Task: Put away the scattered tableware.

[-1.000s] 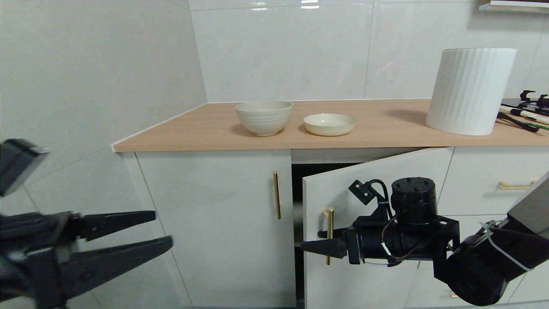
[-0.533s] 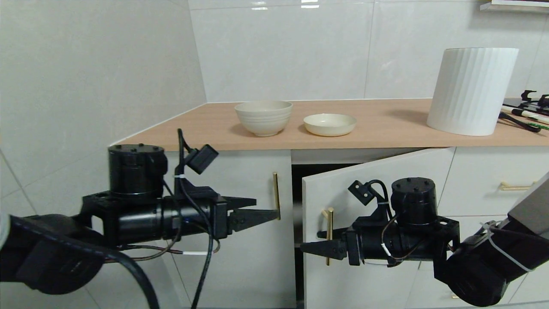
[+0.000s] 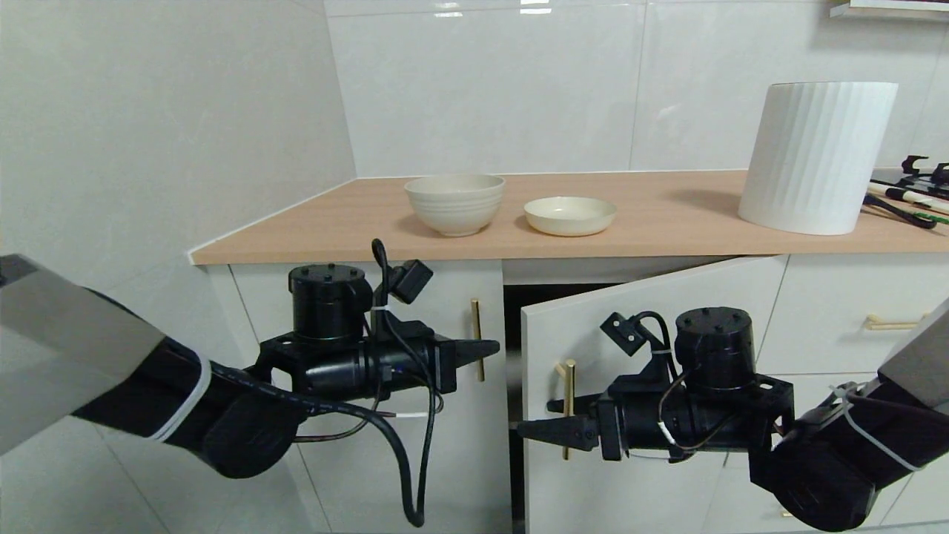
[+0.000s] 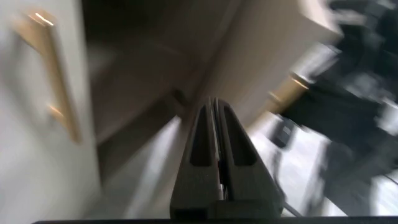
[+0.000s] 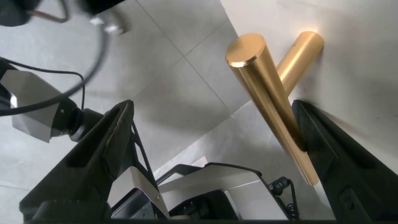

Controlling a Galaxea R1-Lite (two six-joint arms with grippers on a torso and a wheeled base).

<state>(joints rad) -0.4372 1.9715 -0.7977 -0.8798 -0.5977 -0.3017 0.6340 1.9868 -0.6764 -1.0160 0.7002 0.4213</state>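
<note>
A ribbed cream bowl (image 3: 454,202) and a shallow cream dish (image 3: 569,214) stand side by side on the wooden counter (image 3: 652,222). Below it, my left gripper (image 3: 495,345) is shut with nothing in it, its tips just right of the closed left door's gold handle (image 3: 478,339). In the left wrist view the shut fingers (image 4: 213,124) point at the dark cabinet gap, with that handle (image 4: 56,81) beside them. My right gripper (image 3: 545,417) is open, one finger on each side of the ajar right door's gold handle (image 3: 569,404). The right wrist view shows this handle (image 5: 273,106) between the spread fingers (image 5: 118,149).
A tall white ribbed cylinder (image 3: 815,156) stands on the counter's right part, with several utensils (image 3: 908,196) beyond it. The right door (image 3: 637,297) stands partly open, leaving a dark gap (image 3: 513,356). Drawers with gold handles (image 3: 890,320) lie further right. A tiled wall closes the left side.
My left arm has swung in from the lower left up to the left door's handle, and its gripper has gone from open to shut. The right arm has stayed put.
</note>
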